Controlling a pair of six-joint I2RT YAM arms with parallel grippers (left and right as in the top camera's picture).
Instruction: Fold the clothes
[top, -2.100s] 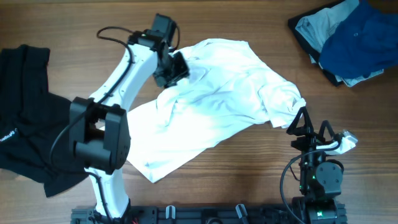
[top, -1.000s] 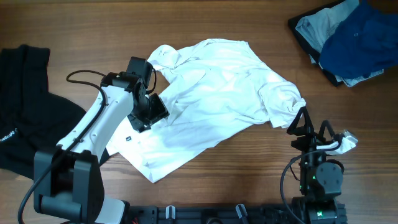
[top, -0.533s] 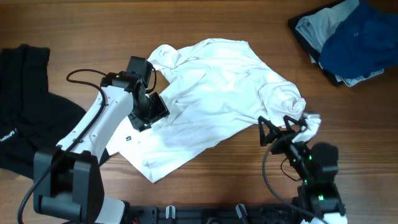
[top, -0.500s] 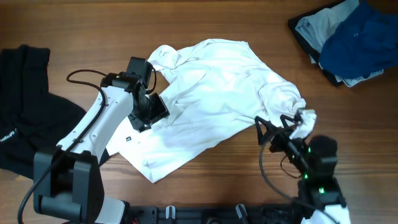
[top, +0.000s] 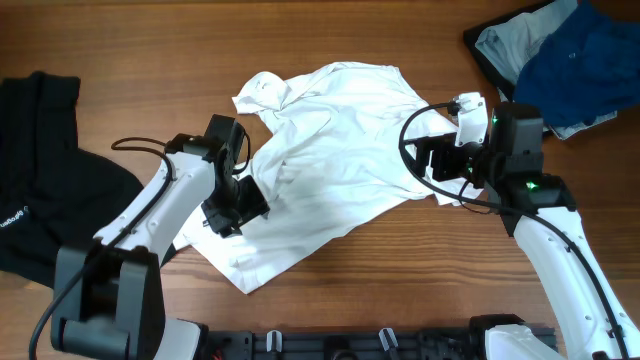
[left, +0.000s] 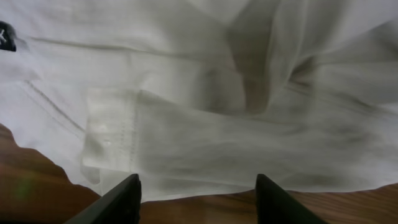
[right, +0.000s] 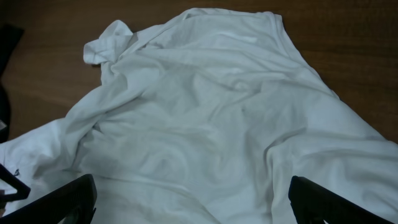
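The white T-shirt (top: 340, 150) is seen lying crumpled mid-table. Its long axis is laid diagonally, from the near-left edge up to a bunch of folds at the far right; which end is the neck cannot be told. The wooden table (top: 330, 40) is shown brown and grained. A black garment (top: 40, 190) is spread at its left edge, and a heap of dark blue and pale grey-blue garments (top: 545, 60) is piled in the far-right corner. The shirt is creased all over, and a small black mark (left: 5, 36) is caught near its edge. The left gripper (left: 198, 202) is held over the shirt's near-left edge, fingers apart, nothing clamped. The right gripper (top: 428, 160) is poised at the shirt's right side, spread wide and empty.
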